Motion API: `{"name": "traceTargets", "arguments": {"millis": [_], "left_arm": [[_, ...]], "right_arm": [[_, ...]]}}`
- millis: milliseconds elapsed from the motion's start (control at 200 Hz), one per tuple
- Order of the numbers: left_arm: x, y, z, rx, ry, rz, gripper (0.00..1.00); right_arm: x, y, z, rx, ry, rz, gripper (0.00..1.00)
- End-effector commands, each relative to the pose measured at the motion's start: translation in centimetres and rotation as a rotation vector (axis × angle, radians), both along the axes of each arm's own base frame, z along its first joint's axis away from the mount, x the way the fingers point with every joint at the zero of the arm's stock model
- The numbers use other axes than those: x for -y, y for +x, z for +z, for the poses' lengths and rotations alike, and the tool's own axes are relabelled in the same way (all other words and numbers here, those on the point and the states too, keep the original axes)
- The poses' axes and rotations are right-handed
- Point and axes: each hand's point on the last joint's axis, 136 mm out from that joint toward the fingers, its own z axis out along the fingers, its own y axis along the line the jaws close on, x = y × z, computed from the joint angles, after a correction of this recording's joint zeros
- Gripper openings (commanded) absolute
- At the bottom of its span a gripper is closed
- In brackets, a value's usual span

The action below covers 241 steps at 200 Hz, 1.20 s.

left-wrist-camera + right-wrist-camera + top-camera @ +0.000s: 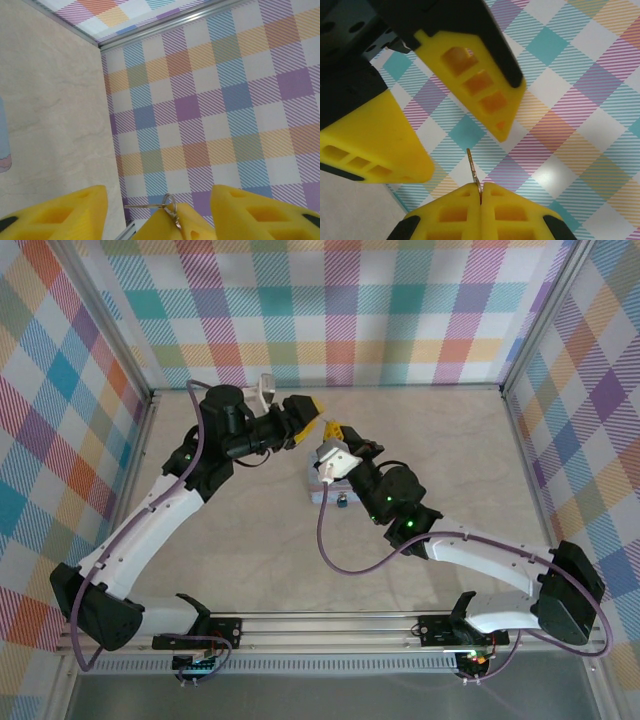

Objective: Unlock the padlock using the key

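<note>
The right end effector is pressed together, pinching the key. The left end effector is spread wide, one finger on each side of the key, not touching it. The small dark padlock lies near the middle of the tabletop, just beside the blue tin.

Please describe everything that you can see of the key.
The key is small, thin and metallic. The shut right gripper pinches its head end, where a small wire ring hangs; the blade sticks out past the fingertips, in the air. It points between the fingers of the open left gripper, which do not touch it.
</note>
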Motion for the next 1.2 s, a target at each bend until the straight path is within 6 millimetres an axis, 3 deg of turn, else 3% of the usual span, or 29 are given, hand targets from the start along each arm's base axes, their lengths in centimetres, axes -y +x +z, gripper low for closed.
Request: {"name": "traceTargets", "arguments": {"millis": [0, 225, 480, 560, 605, 685, 780, 1010, 1200], "left_arm": [[0.6, -0.3, 1.1, 0.017, -0.012, -0.024, 0.52], [1.1, -0.2, 0.9, 0.014, -0.006, -0.029, 0.34], [1.5, -0.1, 1.0, 0.017, -0.01, -0.04, 0.0], [1.5, 0.0, 1.0, 0.025, -0.003, -0.036, 0.0], [1.3, 0.0, 1.0, 0.032, 0.007, -0.029, 0.0], [0.9, 0.1, 0.6, 0.043, 0.042, -0.013, 0.0], [0.5, 0.4, -0.1, 0.051, 0.085, 0.001, 0.0], [-0.4, 2.0, -2.1, 0.102, 0.202, 0.049, 0.0], [-0.6, 2.3, -4.8, 0.134, 0.294, 0.038, 0.0]], "right_arm": [[-0.2, 0.0, 1.3, 0.008, 0.037, 0.008, 0.0], [-0.1, 0.0, 1.1, 0.004, 0.037, 0.008, 0.0], [-0.1, -0.1, 1.1, 0.006, 0.034, 0.008, 0.0], [-0.1, -0.1, 0.9, 0.001, 0.033, 0.008, 0.0], [0.0, -0.1, 0.9, -0.013, 0.038, 0.008, 0.06], [0.2, 0.1, 0.3, -0.075, 0.049, 0.011, 0.3], [1.1, 0.6, -1.2, -0.178, 0.056, -0.005, 0.39], [4.8, -0.2, -5.3, -0.458, 0.178, -0.017, 0.56], [7.7, -1.6, -7.1, -0.792, 0.424, 0.047, 0.57]]}}
